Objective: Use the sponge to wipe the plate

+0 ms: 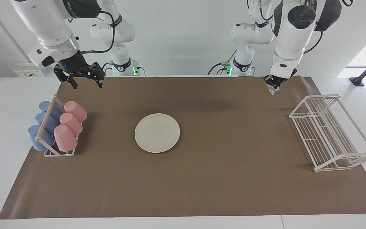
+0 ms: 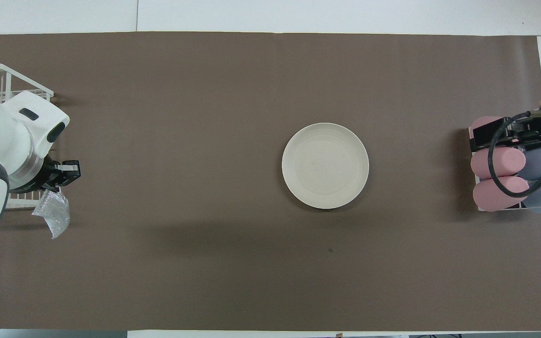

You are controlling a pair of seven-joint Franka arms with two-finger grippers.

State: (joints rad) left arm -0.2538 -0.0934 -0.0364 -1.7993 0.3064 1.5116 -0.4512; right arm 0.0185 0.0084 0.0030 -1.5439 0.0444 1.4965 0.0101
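The left gripper [image 1: 274, 85] is up in the air over the mat's edge at the left arm's end of the table, just beside the white wire rack [image 1: 329, 133], fingers pinched tight on the sponge [image 2: 52, 213]. From the facing view only a small tip of the wad shows below the claw, so how deep the pinch goes is hard to say. The sponge hangs loose and crinkled, so it probably weighs next to nothing, squashes easily and drapes rather than pushes; a pinch at its top leaves a floppy tail for wiping, and it likely needs pressing flat onto the dish. The plate [image 1: 157, 133] lies flat mid-mat, well apart from both arms, nothing touching it. It looks stiff and smooth and may slide on the brown mat [image 1: 202, 190] under sideways rubbing. The right gripper [image 1: 82, 79] waits with its fingers spread and empty, above the mat near the rack of pink and blue cups [image 1: 57, 127].
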